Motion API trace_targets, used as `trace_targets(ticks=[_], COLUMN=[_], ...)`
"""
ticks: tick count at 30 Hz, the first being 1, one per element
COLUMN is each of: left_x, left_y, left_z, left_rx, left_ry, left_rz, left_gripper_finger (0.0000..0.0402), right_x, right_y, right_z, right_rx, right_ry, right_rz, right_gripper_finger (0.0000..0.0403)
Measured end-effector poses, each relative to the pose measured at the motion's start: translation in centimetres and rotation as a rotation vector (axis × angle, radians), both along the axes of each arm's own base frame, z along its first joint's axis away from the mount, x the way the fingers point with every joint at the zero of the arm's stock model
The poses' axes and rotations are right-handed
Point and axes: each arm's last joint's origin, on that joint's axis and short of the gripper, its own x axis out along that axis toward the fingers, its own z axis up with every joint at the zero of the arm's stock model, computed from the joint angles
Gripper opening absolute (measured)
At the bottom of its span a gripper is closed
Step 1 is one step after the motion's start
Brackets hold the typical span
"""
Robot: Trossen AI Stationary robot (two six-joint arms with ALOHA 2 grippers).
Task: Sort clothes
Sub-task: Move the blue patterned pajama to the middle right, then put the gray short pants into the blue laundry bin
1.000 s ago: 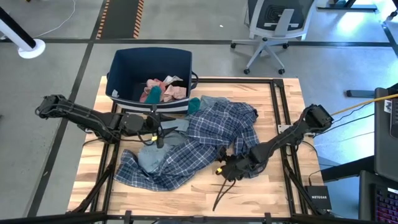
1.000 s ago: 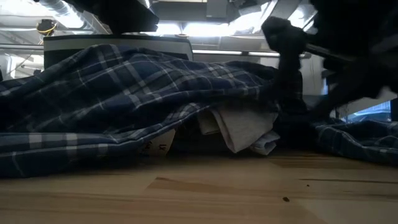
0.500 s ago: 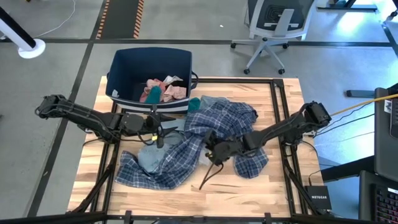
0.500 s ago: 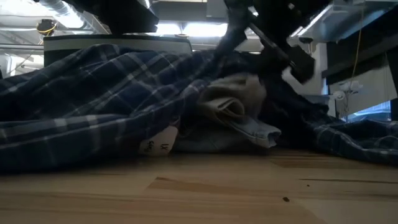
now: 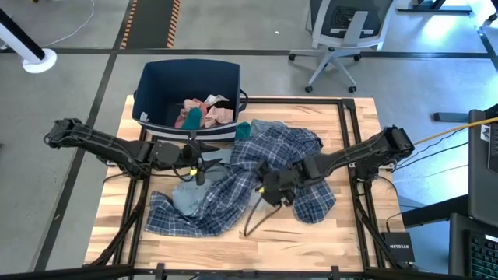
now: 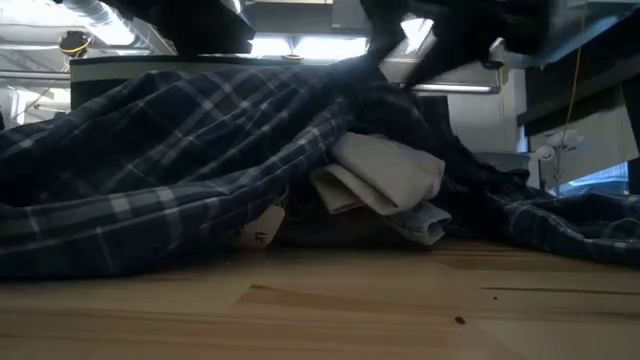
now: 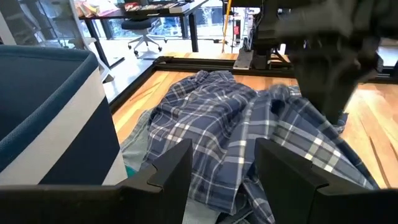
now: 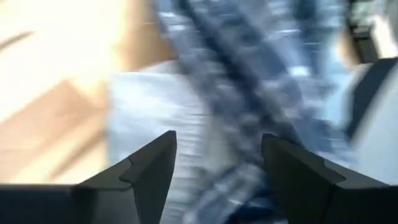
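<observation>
Because the plaid shirt (image 5: 233, 194) is light, limp woven cloth heaped mid-table beside the dark blue fabric bin (image 5: 159, 89), you'll find it drapes and drags its neighbours; pinch a bunched fold, not a flat panel. Your right gripper (image 5: 274, 189) hovers over it, fingers spread and empty. Your left gripper (image 5: 200, 169), likewise spread, waits above the grey-blue garment (image 5: 187, 198).
</observation>
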Motion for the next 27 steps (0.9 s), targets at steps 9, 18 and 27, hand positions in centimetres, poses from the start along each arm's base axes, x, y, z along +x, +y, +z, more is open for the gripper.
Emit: trace_targets(ticks=[9,18,27], left_x=[0.0,0.0,0.0], left_y=[0.1,0.2,0.2], left_z=[0.1,0.1,0.1], left_rx=[0.016,0.028,0.024], left_ry=[-0.005,0.001,0.001], left_rz=[0.001,0.002,0.003], left_gripper_finger=[0.0169,0.0169,0.0169], right_x=[-3.0,-2.2,-1.7], right_y=[3.0,1.0,-0.6], right_z=[-5.6,-6.5,-6.6], right_rx=[-0.138,-0.188,-0.121], right_ry=[0.001,-0.082,-0.052], right_rz=[-0.01,-0.121,-0.133], right_gripper_finger=[0.0255,0.0255,0.0252])
